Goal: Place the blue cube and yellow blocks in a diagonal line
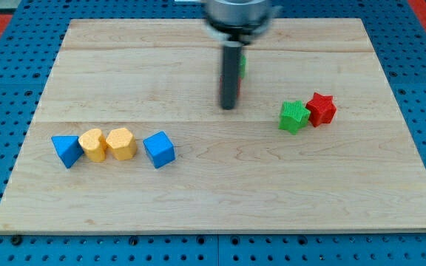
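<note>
A blue cube (159, 149) lies at the lower left of the wooden board (220, 192). To its left stand two yellow blocks: a hexagonal one (121, 143) and a heart-like one (92, 144), touching each other. A blue triangular block (66, 150) touches the left yellow block. These form a nearly level row. My tip (228, 107) is on the board at centre top, well up and to the right of the blue cube, touching none of the row.
A green star-like block (293, 116) and a red star block (321, 108) touch each other at the right. A green and a red block (242, 68) are mostly hidden behind the rod. Blue pegboard (6, 89) surrounds the board.
</note>
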`<state>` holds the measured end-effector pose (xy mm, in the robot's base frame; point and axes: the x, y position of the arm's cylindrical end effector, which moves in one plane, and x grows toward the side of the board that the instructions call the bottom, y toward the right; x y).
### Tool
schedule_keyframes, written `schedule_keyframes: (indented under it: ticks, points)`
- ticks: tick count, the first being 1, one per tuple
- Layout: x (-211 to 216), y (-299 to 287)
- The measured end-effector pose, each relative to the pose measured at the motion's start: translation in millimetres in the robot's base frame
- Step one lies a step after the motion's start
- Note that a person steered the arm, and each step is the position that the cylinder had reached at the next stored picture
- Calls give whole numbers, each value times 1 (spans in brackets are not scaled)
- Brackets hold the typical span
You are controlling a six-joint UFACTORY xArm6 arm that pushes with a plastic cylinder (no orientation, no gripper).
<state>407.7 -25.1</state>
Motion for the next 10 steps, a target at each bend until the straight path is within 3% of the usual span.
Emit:
schedule_keyframes:
  ticks: [2,3,4,5,6,7,9,10]
  points:
    - [16,-177]
    - [57,-236]
    - [109,-222]
    - [127,-161]
    - [140,-148]
    - [138,-143]
    - [62,-137]
    - [70,-138]
